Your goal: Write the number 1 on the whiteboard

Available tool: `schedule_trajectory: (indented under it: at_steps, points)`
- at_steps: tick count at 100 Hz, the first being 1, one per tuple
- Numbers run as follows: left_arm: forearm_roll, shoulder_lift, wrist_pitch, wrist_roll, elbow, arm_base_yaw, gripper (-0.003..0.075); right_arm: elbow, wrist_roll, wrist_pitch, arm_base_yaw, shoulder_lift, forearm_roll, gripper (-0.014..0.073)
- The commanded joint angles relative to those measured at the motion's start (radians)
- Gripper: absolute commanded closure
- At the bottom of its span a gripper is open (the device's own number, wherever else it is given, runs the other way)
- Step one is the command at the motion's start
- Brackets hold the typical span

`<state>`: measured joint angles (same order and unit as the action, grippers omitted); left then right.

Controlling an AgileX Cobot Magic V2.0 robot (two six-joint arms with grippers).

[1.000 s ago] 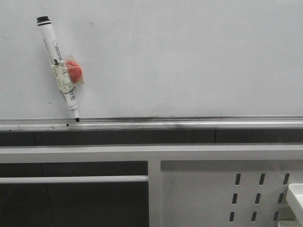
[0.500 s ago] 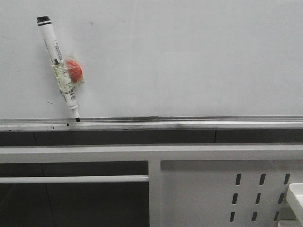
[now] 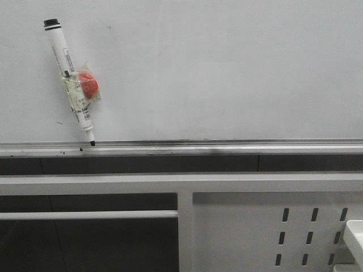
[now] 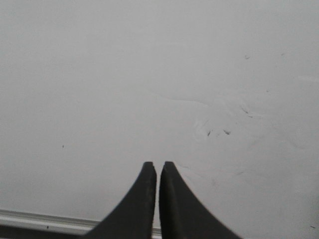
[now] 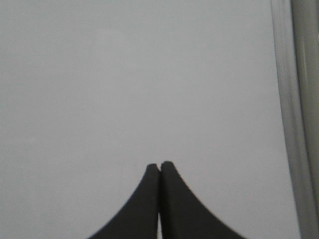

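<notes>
A: What is the biggest thing you see?

B: The whiteboard (image 3: pixel 227 68). It fills the top half of the front view. It is white and shiny. A silver rail (image 3: pixel 227 148) runs along its bottom edge.

A: Is the number 1 on it?

B: I cannot see any long dark line on the board. There are only tiny dark specks, some low on the left side.

A: What is under the board?

B: A white metal frame (image 3: pixel 181 184) with dark gaps. At the lower right of the frame there is a white panel with holes (image 3: pixel 266 232), with rows of little slots in it.

A: What else is on the board?

B: A marker (image 3: pixel 69 79) at the upper left of the frame. It is white with a black end on top, and it leans a bit. Its dark tip points down and sits right at the rail. Just beside its middle is a small red round thing (image 3: pixel 88 84), inside some clear wrap.

A: Where are the claws?

B: Not in the front view. In the left wrist view the left claw (image 4: pixel 156 165) faces the white board, with its two dark tips almost pressed together and nothing between them. In the right wrist view the right claw (image 5: pixel 160 165) has its tips pressed together too, and it pinches nothing.
</notes>
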<state>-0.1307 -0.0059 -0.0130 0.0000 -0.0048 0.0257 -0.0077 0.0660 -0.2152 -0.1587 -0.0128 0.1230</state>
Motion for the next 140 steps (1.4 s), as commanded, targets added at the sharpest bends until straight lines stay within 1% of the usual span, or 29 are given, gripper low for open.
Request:
schedule_trajectory:
  at_steps: [1, 2, 3, 6, 10, 13, 17, 23, 29, 30, 37, 43, 51, 62, 66, 71, 73, 76, 77, 84, 88, 91, 99, 102, 109, 120, 128, 135, 140]
  points:
    - [-0.026, -0.006, 0.050, -0.013, -0.078, -0.003, 0.0740, -0.102, 0.083, 0.136, 0.006, -0.011, 0.033, 0.0650]
    - [-0.026, 0.001, 0.100, -0.011, -0.096, -0.003, 0.0740, -0.126, 0.083, 0.228, 0.006, -0.006, 0.027, 0.0650]
    - [-0.026, 0.004, 0.100, -0.011, -0.105, -0.003, 0.0740, -0.138, 0.083, 0.228, 0.006, -0.007, 0.024, 0.0650]
    - [-0.026, 0.020, 0.174, -0.011, -0.140, -0.003, 0.0740, -0.186, 0.083, 0.355, 0.008, 0.013, 0.017, 0.0650]
    - [-0.042, 0.049, 0.219, -0.011, -0.190, -0.003, 0.0740, -0.251, 0.083, 0.439, 0.010, 0.040, 0.017, 0.0650]
    - [-0.098, 0.066, 0.235, -0.011, -0.219, -0.003, 0.0740, -0.286, 0.081, 0.492, 0.010, 0.069, 0.017, 0.0650]
    - [-0.162, 0.090, 0.227, -0.011, -0.256, -0.003, 0.0740, -0.327, 0.081, 0.511, 0.010, 0.098, 0.017, 0.0650]
    - [-0.237, 0.113, 0.176, -0.011, -0.294, -0.003, 0.0740, -0.364, 0.081, 0.502, 0.010, 0.142, 0.019, 0.0650]
    - [-0.258, 0.128, 0.096, -0.011, -0.306, -0.003, 0.0740, -0.373, 0.081, 0.469, 0.010, 0.167, 0.019, 0.0650]
    - [-0.265, 0.129, 0.063, -0.011, -0.306, -0.003, 0.0740, -0.375, 0.081, 0.459, 0.010, 0.171, 0.019, 0.0650]
    - [-0.265, 0.131, 0.013, 0.000, -0.308, -0.003, 0.0740, -0.375, 0.083, 0.457, 0.010, 0.180, 0.024, 0.0650]
    - [-0.223, 0.131, 0.040, 0.020, -0.313, -0.006, 0.0740, -0.375, 0.083, 0.474, 0.010, 0.184, 0.032, 0.0650]
    - [-0.175, 0.131, 0.124, 0.030, -0.319, -0.015, 0.0739, -0.380, 0.083, 0.511, 0.010, 0.195, 0.063, 0.0650]
    - [-0.175, 0.131, 0.137, 0.097, -0.319, -0.057, 0.0728, -0.389, 0.083, 0.585, 0.010, 0.204, 0.065, 0.0650]
    - [-0.176, 0.131, 0.129, 0.102, -0.319, -0.083, 0.0700, -0.389, 0.083, 0.602, 0.010, 0.204, 0.065, 0.0650]
    - [-0.176, 0.131, 0.127, 0.102, -0.319, -0.120, 0.0644, -0.389, 0.083, 0.620, 0.010, 0.204, 0.065, 0.0650]
    - [-0.176, 0.131, 0.127, 0.102, -0.319, -0.138, 0.0600, -0.389, 0.083, 0.628, 0.010, 0.204, 0.065, 0.0650]
    - [-0.172, 0.133, 0.129, 0.105, -0.317, -0.162, 0.0563, -0.387, 0.083, 0.631, 0.010, 0.207, 0.065, 0.0650]
    - [-0.173, 0.136, 0.129, 0.105, -0.316, -0.168, 0.0537, -0.384, 0.083, 0.629, 0.010, 0.207, 0.065, 0.0650]
    - [-0.173, 0.154, 0.122, 0.117, -0.313, -0.231, 0.0409, -0.363, 0.083, 0.585, 0.010, 0.216, 0.063, 0.0650]
    - [-0.175, 0.170, 0.086, 0.117, -0.303, -0.266, 0.0358, -0.352, 0.083, 0.560, 0.010, 0.220, 0.063, 0.0650]
    - [-0.175, 0.182, 0.045, 0.117, -0.291, -0.288, 0.0341, -0.340, 0.083, 0.547, 0.010, 0.223, 0.063, 0.0650]
    - [-0.201, 0.230, -0.096, 0.117, -0.247, -0.346, 0.0344, -0.316, 0.085, 0.513, 0.010, 0.231, 0.105, 0.0650]
    - [-0.204, 0.250, -0.133, 0.117, -0.230, -0.362, 0.0346, -0.306, 0.085, 0.490, 0.015, 0.231, 0.135, 0.0650]
    - [-0.189, 0.312, -0.207, 0.117, -0.204, -0.404, 0.0345, -0.284, 0.085, 0.459, 0.042, 0.231, 0.140, 0.0650]
    - [-0.137, 0.412, -0.310, 0.117, -0.177, -0.459, 0.0337, -0.263, 0.045, 0.445, 0.073, 0.231, 0.140, 0.0650]
    - [-0.065, 0.492, -0.381, 0.117, -0.164, -0.497, 0.0307, -0.263, 0.044, 0.437, 0.087, 0.231, 0.140, 0.0650]
    - [-0.051, 0.566, -0.444, 0.115, -0.159, -0.532, 0.0286, -0.263, 0.044, 0.432, 0.090, 0.231, 0.140, 0.0650]
    - [-0.051, 0.615, -0.472, 0.115, -0.157, -0.557, 0.0285, -0.263, 0.044, 0.434, 0.090, 0.231, 0.140, 0.0650]
